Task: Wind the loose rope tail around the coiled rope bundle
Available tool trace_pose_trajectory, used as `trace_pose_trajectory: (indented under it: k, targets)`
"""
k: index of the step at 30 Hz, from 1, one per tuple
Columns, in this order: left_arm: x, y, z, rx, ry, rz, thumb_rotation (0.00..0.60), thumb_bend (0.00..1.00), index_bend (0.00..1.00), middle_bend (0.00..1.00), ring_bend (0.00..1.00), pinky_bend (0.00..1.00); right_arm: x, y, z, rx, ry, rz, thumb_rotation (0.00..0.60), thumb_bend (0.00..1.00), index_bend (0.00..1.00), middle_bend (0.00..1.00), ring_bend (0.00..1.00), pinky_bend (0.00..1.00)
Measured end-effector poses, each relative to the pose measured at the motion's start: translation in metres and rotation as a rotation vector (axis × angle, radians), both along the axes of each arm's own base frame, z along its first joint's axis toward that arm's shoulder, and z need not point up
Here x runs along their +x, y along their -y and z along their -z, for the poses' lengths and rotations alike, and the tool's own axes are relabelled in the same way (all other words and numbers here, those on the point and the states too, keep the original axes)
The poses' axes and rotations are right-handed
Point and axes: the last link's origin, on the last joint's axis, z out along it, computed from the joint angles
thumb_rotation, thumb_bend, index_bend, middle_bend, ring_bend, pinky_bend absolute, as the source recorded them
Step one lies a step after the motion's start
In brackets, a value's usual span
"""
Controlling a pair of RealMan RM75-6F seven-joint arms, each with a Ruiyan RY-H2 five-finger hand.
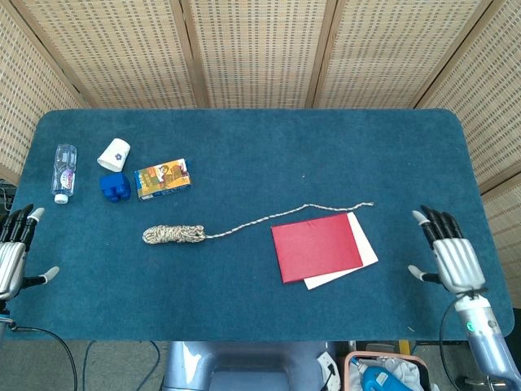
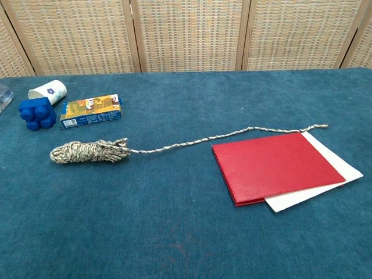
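Head view: one blue-covered table [image 1: 244,147] carries one coiled rope bundle [image 1: 172,235] left of centre, its loose rope tail [image 1: 285,216] running right along the cloth to end just above the top edge of one red folder [image 1: 316,248], which lies on one white sheet [image 1: 364,248]. Containers: one white cup [image 1: 114,154] lying on its side, contents not discernible; one plastic bottle [image 1: 64,172] also on its side, fill not discernible. One blue block [image 1: 115,186] and one printed carton [image 1: 163,178] lie just beside the cup. The left hand [image 1: 11,252] sits at the table's left edge, fingers spread, holding nothing; the right hand [image 1: 453,256] at the right edge, likewise spread and empty, well apart from the rope. Chest view: neither hand shows; bundle [image 2: 88,151], tail [image 2: 232,134], folder [image 2: 275,166], sheet [image 2: 279,203], cup [image 2: 47,92], block [image 2: 36,114] and carton [image 2: 91,110] appear once each.
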Motion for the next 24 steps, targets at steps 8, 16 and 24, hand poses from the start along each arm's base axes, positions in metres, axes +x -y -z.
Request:
trace_pose_trajectory:
  k: [8,16,24]
  targets:
    - [0.0,-0.003,0.0,0.006,-0.007,-0.011,0.6,0.0,0.0,0.0,0.0,0.0,0.046,0.086,0.017,0.132,-0.004,-0.018,0.6,0.1,0.21,0.0,0.0,0.0]
    - [-0.005,-0.009,0.001,0.0,-0.016,-0.042,0.6,0.0,0.0,0.0,0.0,0.0,0.092,0.167,0.051,0.154,-0.025,0.041,0.6,0.26,0.35,0.0,0.0,0.0]
    - [-0.011,-0.015,0.0,0.004,-0.023,-0.071,0.6,0.0,0.0,0.0,0.0,0.0,0.097,0.187,0.115,0.226,-0.063,0.141,0.6,0.26,0.44,0.0,0.0,0.0]
